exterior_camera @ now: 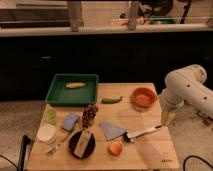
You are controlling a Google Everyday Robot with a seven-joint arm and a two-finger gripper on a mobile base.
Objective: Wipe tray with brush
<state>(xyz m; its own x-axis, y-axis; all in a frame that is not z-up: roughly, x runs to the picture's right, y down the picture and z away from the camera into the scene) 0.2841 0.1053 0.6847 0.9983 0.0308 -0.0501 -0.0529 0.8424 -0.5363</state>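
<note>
The green tray (56, 94) stands at the back left of the wooden table, with a yellow item (75, 85) lying in it. The brush (144, 133) lies on the table at the front right, white handle pointing right and dark bristle head (129, 136) to the left. My gripper (166, 121) hangs from the white arm (186, 86) at the table's right edge. I cannot tell whether it touches the brush. It is far from the tray.
An orange bowl (143, 96) and a green vegetable (112, 99) sit at the back. A grey cloth (112, 130), a peach-coloured fruit (115, 148), a black plate (81, 143), a dark cluster (90, 115), a blue sponge (70, 121), a green cup (50, 116), a white cup (46, 132) and a metal utensil (58, 145) crowd the front left.
</note>
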